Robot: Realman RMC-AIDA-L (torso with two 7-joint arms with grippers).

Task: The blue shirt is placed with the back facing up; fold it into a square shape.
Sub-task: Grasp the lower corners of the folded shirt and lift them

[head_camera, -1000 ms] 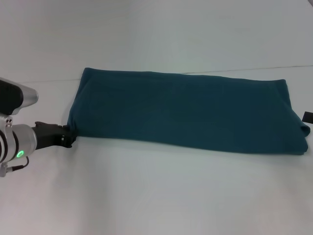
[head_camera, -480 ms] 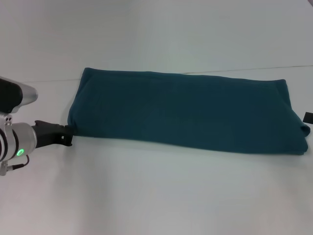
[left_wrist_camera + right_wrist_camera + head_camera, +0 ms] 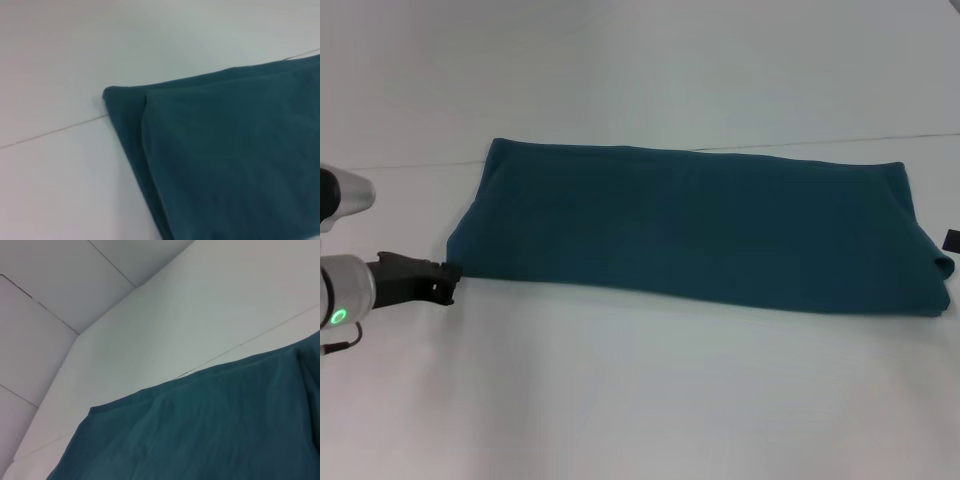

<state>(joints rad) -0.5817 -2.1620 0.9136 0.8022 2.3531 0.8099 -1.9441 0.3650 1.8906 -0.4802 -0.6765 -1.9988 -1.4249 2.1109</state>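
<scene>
The blue shirt [image 3: 700, 230] lies folded into a long band across the white table [image 3: 640, 400], plain side up. My left gripper [image 3: 448, 278] is at the shirt's near left corner, low on the table, and the corner is drawn out to the left with it. The left wrist view shows the shirt's far left end [image 3: 225, 155] with layered folded edges. The right wrist view shows the shirt's far edge [image 3: 210, 430]. A small dark part of my right gripper [image 3: 951, 240] shows at the right edge, beside the shirt's right end.
A thin seam line [image 3: 420, 163] runs across the table behind the shirt. A white wall [image 3: 60, 285] rises beyond the table's far edge. Bare tabletop [image 3: 650, 390] lies in front of the shirt.
My left gripper has moved left, and the shirt's near left corner has stretched out to the left with it. The rest of the shirt has not moved.
</scene>
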